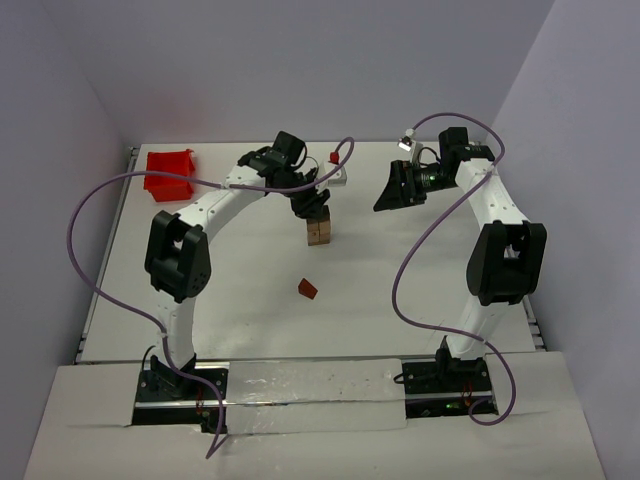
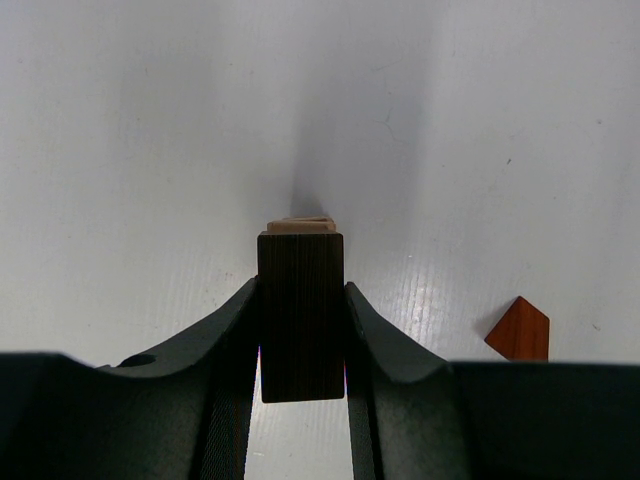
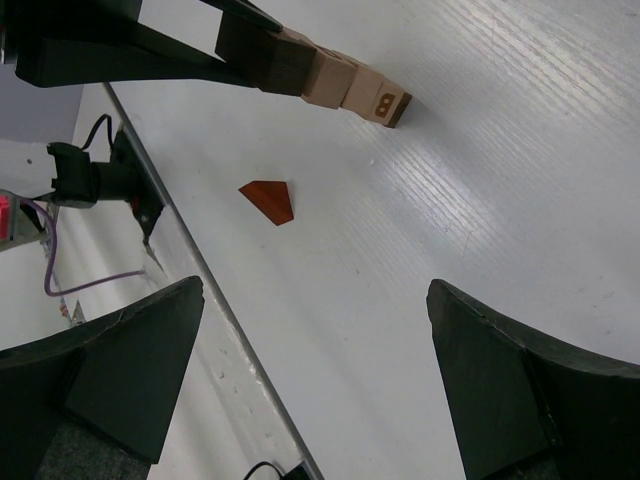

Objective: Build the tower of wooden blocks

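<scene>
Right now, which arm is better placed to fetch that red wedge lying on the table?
Probably the right arm: its jaws stand open and empty. The left arm's jaws are clamped on the dark block atop the tower.

The white table (image 1: 250, 300) carries a narrow wood block tower (image 1: 319, 233) standing upright near its middle. A reddish-brown wedge (image 1: 307, 289) lies flat on the surface, closer to the near edge and apart from the tower. A red plastic bin (image 1: 170, 172) sits in the far left corner, well apart from both.
</scene>
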